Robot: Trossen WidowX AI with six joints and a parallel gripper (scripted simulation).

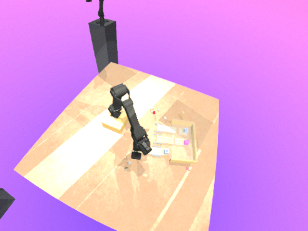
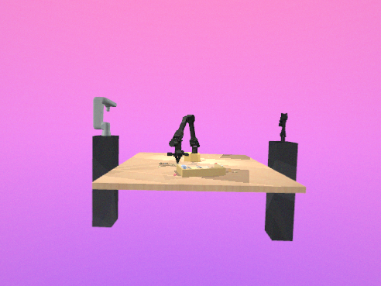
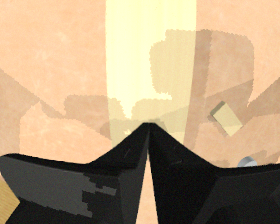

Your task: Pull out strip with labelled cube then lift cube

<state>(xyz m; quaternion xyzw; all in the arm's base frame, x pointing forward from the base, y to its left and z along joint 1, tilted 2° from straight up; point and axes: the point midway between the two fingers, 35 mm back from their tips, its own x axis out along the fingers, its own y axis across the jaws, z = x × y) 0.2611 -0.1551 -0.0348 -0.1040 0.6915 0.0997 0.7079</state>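
My gripper (image 1: 136, 156) (image 2: 177, 160) (image 3: 148, 128) is low over the table, left of the wooden tray (image 1: 195, 141) (image 2: 197, 171). Its fingers are pressed together on the near end of a pale strip (image 1: 156, 153) (image 3: 145, 60). The strip runs from the fingertips back toward the tray. A small blue and white cube (image 1: 166, 151) sits on the strip's far part, at the tray's open side. Two other strips (image 1: 164, 129) (image 1: 163, 138) lie side by side further back. A pale blue cube (image 1: 186, 130) and a magenta cube (image 1: 186, 142) sit inside the tray. The wrist view shows no cube.
A tan block (image 3: 226, 119) and a grey round piece (image 3: 247, 161) (image 1: 128, 163) lie on the table near the gripper. A red piece (image 1: 153, 112) and a pink piece (image 1: 188, 168) lie outside the tray. The arm's yellow base block (image 1: 114, 126) stands behind. A dark pillar (image 1: 104, 45) stands at the far edge.
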